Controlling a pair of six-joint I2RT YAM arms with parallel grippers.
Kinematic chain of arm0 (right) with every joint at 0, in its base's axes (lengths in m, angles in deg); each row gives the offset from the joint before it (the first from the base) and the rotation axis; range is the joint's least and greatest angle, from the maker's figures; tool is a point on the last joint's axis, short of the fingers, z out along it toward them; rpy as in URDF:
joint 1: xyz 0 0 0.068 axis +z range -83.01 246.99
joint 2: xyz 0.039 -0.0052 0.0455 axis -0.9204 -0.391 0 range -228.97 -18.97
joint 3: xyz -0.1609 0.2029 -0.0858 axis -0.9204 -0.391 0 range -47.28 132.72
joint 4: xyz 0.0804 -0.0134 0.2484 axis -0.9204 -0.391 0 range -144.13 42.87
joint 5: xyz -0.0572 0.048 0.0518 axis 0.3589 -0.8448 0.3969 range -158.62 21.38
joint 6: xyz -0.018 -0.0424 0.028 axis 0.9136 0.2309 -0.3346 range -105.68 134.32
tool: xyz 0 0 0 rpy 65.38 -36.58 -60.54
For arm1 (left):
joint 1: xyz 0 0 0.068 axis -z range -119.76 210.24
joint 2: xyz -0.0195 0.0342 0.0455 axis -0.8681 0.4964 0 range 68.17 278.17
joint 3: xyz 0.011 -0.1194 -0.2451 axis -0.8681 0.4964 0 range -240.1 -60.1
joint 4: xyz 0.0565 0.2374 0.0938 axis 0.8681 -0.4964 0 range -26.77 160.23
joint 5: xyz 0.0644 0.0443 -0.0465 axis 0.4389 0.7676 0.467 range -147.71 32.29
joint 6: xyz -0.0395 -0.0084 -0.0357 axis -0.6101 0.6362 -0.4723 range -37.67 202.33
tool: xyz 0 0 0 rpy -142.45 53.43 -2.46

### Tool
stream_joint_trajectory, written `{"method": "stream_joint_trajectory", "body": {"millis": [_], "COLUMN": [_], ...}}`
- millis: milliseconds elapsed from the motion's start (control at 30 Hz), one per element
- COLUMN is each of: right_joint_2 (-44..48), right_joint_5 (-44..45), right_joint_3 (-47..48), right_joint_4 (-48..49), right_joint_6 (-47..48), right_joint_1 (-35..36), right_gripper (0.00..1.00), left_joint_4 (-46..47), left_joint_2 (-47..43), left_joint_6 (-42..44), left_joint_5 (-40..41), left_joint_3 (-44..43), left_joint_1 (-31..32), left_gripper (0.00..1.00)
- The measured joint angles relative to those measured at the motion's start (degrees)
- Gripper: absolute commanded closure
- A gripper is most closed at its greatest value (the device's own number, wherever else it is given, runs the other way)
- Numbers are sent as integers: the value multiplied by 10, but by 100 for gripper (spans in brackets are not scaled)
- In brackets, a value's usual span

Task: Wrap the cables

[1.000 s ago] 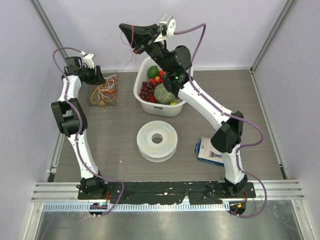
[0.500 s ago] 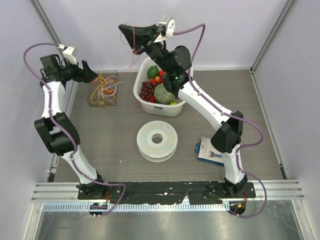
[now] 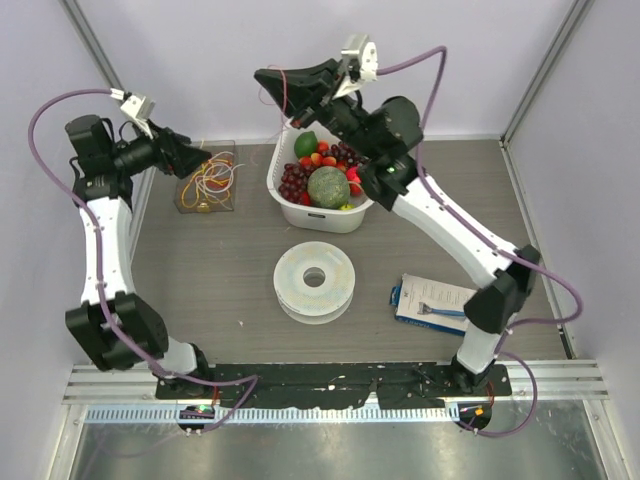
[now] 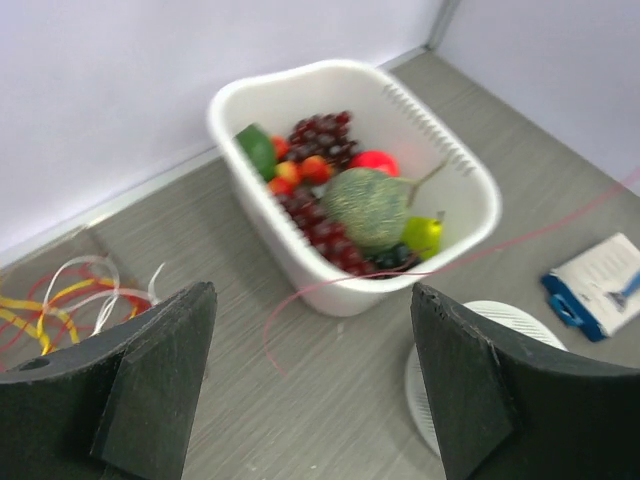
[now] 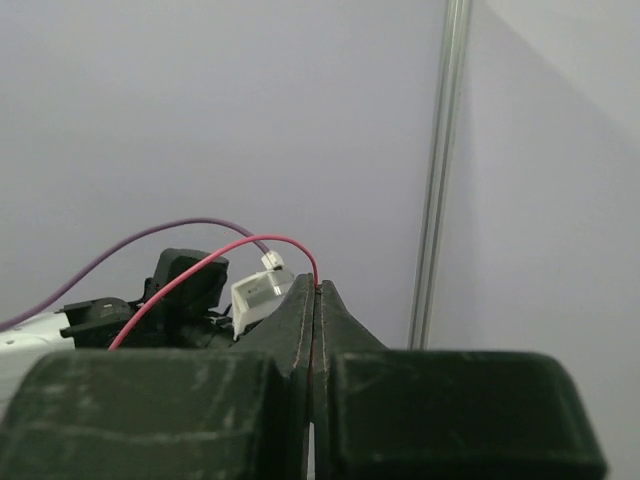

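The cables [image 3: 208, 180] are a loose tangle of red, orange, yellow and white thin wires in a clear box [image 3: 230, 205] at the back left; they also show in the left wrist view [image 4: 70, 290]. My left gripper [image 3: 198, 158] is open and empty, raised just left of the box; its fingers [image 4: 170, 350] stand wide apart. My right gripper [image 3: 264, 77] is shut on a single red wire [image 3: 288, 100], held high over the back of the table. The wire arcs out of the pinched tips [image 5: 317, 290] and trails down past the basket [image 4: 330, 285].
A white basket [image 3: 325, 218] of fruit stands at the back centre. A white spool [image 3: 315, 282] lies in the middle. A blue and white booklet [image 3: 435, 302] lies at the right. Walls and frame posts close in the back and sides.
My left arm has lifted off the box, its gripper now pointing right. My right arm has shifted right with the red wire still pinched.
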Motion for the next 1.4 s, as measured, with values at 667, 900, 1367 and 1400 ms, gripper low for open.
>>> {"method": "stream_joint_trajectory", "body": {"millis": [667,900,1367,1400], "right_joint_2": [387,396,399,400], "right_joint_5": [161,178,102,97], "right_joint_3": [-188,-321,-427,-428], "right_joint_4": [-310,-309,-246,-242], "right_joint_6": [197,172,80,77], "right_joint_1": [-11,-19,-60,-60], "right_gripper": [99,99,99,99], "left_joint_4": [-80,-62,42,43], "left_joint_2": [-135,-137,-176,-183], "left_joint_6": [102,127,11,1], "left_joint_5": [23,78,52,51], "left_joint_3": [36,123,237,243], "left_joint_1": [339,460,483,481], "left_gripper": [13,13,17,18]}}
